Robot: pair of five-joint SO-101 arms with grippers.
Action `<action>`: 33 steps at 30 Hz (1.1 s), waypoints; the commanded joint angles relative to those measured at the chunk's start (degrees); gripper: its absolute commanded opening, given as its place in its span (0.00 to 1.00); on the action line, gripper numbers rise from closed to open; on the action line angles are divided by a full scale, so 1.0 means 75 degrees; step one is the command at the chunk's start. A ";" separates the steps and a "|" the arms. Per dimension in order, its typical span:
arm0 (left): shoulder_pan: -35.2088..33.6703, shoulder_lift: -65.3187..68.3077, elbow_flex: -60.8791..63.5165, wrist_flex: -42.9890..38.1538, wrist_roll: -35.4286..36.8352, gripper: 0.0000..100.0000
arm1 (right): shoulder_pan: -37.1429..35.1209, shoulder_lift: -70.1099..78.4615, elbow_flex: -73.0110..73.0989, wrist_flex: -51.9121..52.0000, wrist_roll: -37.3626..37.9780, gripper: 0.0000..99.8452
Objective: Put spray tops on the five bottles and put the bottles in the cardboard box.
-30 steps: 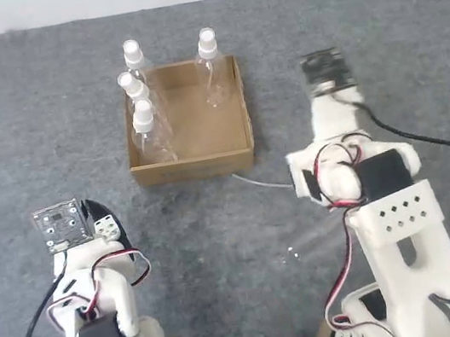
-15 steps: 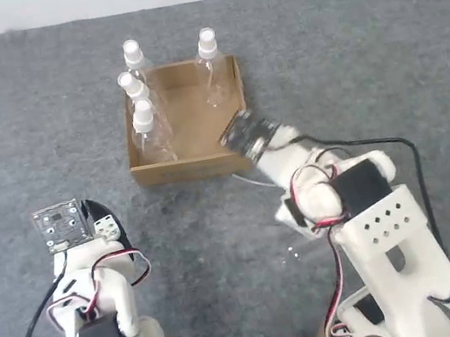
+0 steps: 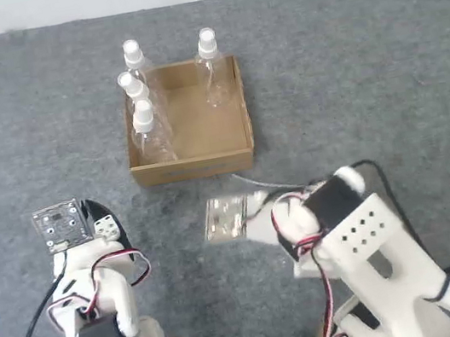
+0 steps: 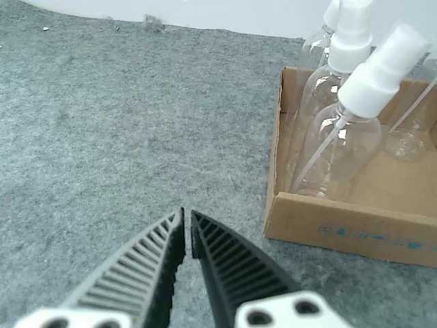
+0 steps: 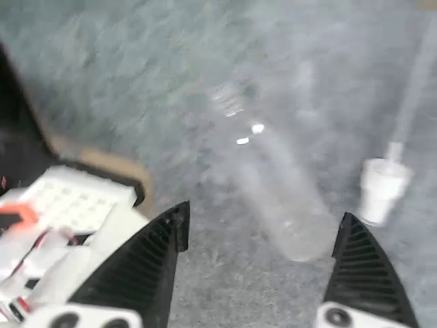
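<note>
While the left gripper [image 4: 187, 217] rests pressed together off the near left corner of the cardboard box [image 3: 194, 167], four capped bottles [image 3: 143, 117] stand inside it, three along its left wall. In front of the box's near wall, the right gripper [image 5: 265, 213] hangs spread wide over a bare bottle [image 5: 276, 195] lying beside a loose spray top [image 5: 382, 188].

1. I see the cardboard box [image 3: 193, 169] sitting open-topped and shallow on the grey carpet.
2. Three clear capped bottles [image 3: 152, 137] stand upright along its left wall, each wearing a white spray head.
3. A fourth capped bottle [image 3: 213, 80] stands upright in the far right corner.
4. The fifth bottle [image 5: 273, 184], clear and uncapped, lies on its side on the carpet.
5. A loose white spray top [image 5: 381, 188] lies just beside it, with its thin tube trailing away.
</note>
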 commanded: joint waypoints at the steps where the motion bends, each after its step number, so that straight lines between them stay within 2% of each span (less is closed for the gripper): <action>1: -0.0023 -0.0117 -0.0100 -0.0234 -0.0023 0.01 | -0.0217 -0.0322 0.0445 0.0088 0.0645 0.28; 5: -0.0023 -0.0117 -0.0100 -0.0234 -0.0023 0.01 | -0.0170 -0.0322 0.0938 -0.0299 0.0949 0.28; 24: -0.0023 -0.0117 -0.0100 -0.0234 -0.0023 0.01 | -0.0158 -0.0240 0.3282 -0.3640 0.0949 0.28; 33: -0.0023 -0.0117 -0.0100 -0.0234 -0.0023 0.01 | -0.0147 -0.0240 0.3599 -0.4062 0.0926 0.27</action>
